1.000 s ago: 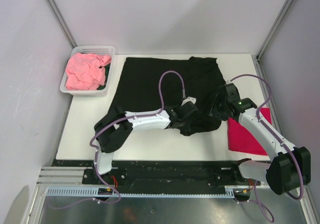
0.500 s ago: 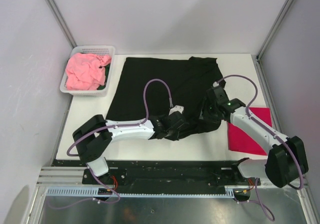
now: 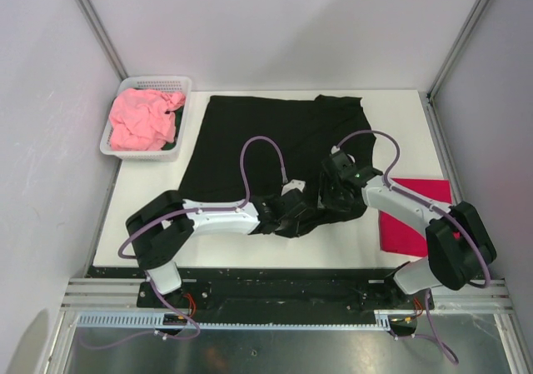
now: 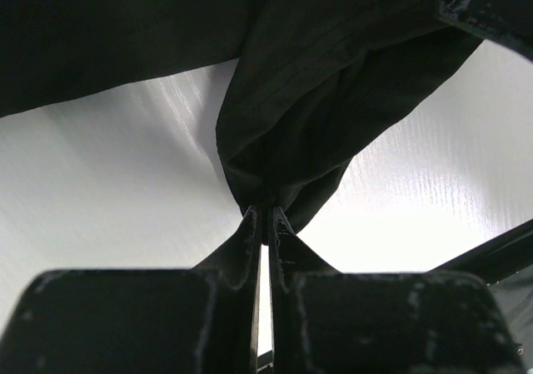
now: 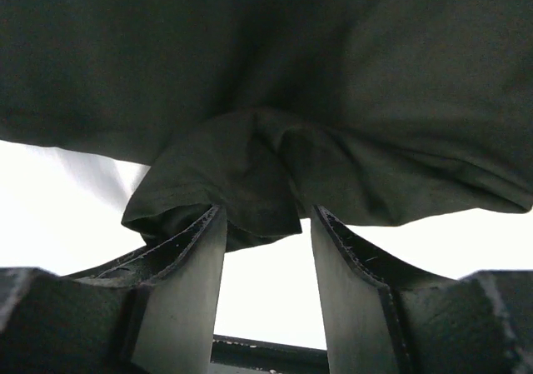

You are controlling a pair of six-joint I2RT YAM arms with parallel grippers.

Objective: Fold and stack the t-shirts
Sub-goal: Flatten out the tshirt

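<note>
Black shirt [image 3: 250, 141] lies spread over the far middle of the bench [image 3: 141, 216]. Its near right part is bunched up toward the near edge, where both my arms meet.

Left claw [image 4: 265, 218]: clamped tight on a thin pinch of the shirt's edge, with the cloth hanging from the tips in a gathered fold.

Right claw [image 5: 265, 216]: jaws standing apart. A roll of black cloth rests just beyond the tips, and white bench shows through the gap. It grips nothing yet.

Step in hand, as I judge it: getting a second hold on the near edge so the shirt can be folded. To do it well:
- Push the right claw a little deeper so the roll sits between the pads, then close.
- Draw the two holds apart along the near edge until the cloth is taut, and only then lift.
- Keep both claws level while carrying the fold, or the crease will run crooked.

Red shirt [image 3: 405, 236] lies flat by the right edge, just beside my right arm, and a wide swing could drag it. Pink shirt [image 3: 141, 122] sits crumpled in the basket [image 3: 154, 82] at the far left corner.

The overhead view gives the layout, but the claws are black on black there and their jaws are unreadable. Only the wrist views show the grips. Whether the roll is hem or sleeve I cannot tell; possibly sleeve.
</note>
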